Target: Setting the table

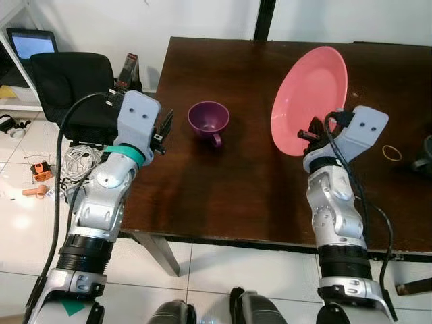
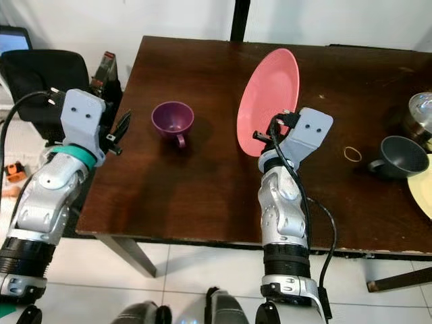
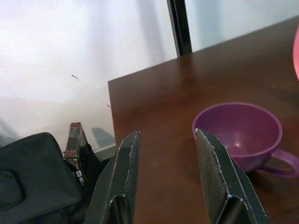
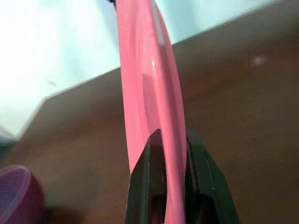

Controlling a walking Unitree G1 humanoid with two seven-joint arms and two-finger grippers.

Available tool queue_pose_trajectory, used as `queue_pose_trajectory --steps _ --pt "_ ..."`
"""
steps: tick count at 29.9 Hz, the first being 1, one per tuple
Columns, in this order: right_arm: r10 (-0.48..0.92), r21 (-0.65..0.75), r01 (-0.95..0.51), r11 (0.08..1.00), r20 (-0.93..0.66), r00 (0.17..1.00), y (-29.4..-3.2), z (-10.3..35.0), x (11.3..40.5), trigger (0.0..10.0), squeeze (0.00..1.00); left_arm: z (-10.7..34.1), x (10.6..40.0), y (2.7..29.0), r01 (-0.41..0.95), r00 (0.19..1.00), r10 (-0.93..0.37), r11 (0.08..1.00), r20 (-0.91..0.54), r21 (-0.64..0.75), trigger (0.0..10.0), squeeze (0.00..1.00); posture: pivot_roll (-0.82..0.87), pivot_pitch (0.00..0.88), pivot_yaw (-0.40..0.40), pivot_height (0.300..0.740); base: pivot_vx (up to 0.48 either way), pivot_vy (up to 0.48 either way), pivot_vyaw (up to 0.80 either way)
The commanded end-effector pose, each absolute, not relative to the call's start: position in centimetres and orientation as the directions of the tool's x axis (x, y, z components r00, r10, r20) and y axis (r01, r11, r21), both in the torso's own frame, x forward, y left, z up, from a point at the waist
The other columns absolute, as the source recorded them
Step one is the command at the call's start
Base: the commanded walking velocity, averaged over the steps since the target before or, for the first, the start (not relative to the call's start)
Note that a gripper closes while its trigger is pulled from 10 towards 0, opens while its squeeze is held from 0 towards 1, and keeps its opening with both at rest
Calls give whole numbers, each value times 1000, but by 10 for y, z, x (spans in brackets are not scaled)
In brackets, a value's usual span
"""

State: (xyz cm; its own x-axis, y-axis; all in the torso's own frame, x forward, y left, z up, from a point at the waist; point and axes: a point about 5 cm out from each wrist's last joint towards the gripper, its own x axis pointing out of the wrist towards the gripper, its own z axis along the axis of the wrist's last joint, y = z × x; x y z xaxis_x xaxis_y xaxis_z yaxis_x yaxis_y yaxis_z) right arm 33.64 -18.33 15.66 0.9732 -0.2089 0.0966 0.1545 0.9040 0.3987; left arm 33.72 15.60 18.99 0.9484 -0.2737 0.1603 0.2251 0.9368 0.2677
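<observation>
A pink plate (image 1: 309, 99) stands tilted on edge above the dark wooden table (image 1: 229, 182), held by its lower rim. My right gripper (image 1: 307, 133) is shut on that rim; in the right wrist view both black fingers (image 4: 152, 182) pinch the pink plate (image 4: 147, 93). A purple cup (image 1: 208, 122) sits upright on the table left of the plate, its handle toward me. Beside the table's left edge, my left gripper (image 1: 164, 129) is open and empty; the left wrist view has the purple cup (image 3: 240, 135) just beyond its fingertips (image 3: 128, 156).
A grey cup (image 2: 398, 157), a metal pot (image 2: 420, 115), a yellow plate edge (image 2: 424, 189) and a rubber band (image 2: 352, 153) lie at the table's right. A black office chair (image 1: 71, 88), cables (image 1: 79, 160) and small items stand on the floor at left.
</observation>
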Motion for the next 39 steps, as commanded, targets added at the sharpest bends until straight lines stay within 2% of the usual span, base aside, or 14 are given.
queue_pose_trajectory --steps 1,8,9,11,12,20,23,25,27,30,31,33,34,39 --pt "-197 484 148 862 52 979 -183 149 337 10000 0 190 337 160 226 951 -271 939 151 258 10000 0 51 0 70 740 0 0 0" --pt "-156 617 171 768 -78 985 -183 123 341 10000 0 189 335 159 237 949 -280 937 147 256 10000 0 57 3 65 740 0 0 0" --pt "-143 586 176 791 -103 984 -181 118 341 10000 149 189 335 159 239 949 -281 937 145 255 10000 0 59 5 64 740 0 0 0" --pt "-137 561 179 808 -117 984 -180 115 342 10000 149 188 334 159 240 949 -282 937 144 254 10000 0 59 5 64 740 0 0 0" --pt "-125 536 180 825 -138 983 -177 112 342 10000 1000 188 334 159 241 949 -282 937 141 252 10000 0 60 7 60 740 0 0 0" --pt "-100 465 173 868 -178 979 -176 106 344 10000 1000 188 333 159 239 950 -278 940 140 245 10000 0 62 10 53 740 0 0 0" --pt "-87 307 140 941 -179 980 -179 107 345 10000 1000 187 332 157 242 950 -280 940 139 242 10000 0 62 10 53 740 0 0 0" --pt "-81 268 129 955 -182 980 -179 106 345 10000 1000 187 332 157 243 950 -281 940 139 242 10000 0 62 10 53 740 0 0 0" --pt "-76 94 94 991 -179 981 -181 107 345 10000 1000 187 332 157 245 949 -283 939 140 241 10000 0 62 10 53 740 0 0 0" --pt "-78 -46 71 996 -174 982 -186 108 344 10000 984 187 332 155 246 949 -284 939 140 240 10000 0 51 9 51 740 0 0 0" --pt "-81 -94 65 993 -175 981 -188 108 343 10000 388 187 332 155 246 949 -284 939 140 240 10000 0 51 9 51 740 0 0 0" --pt "-83 -127 61 990 -177 981 -189 108 343 10000 388 187 332 155 245 949 -283 939 140 239 10000 0 51 9 49 740 0 0 0" --pt "-101 -181 68 981 -183 978 -195 107 340 10000 0 187 332 155 245 949 -283 940 140 239 10000 0 50 7 48 740 0 0 0" --pt "-139 -329 67 942 -202 969 -213 104 327 10000 0 187 332 154 247 948 -285 939 139 239 10000 0 50 7 48 740 0 0 0"
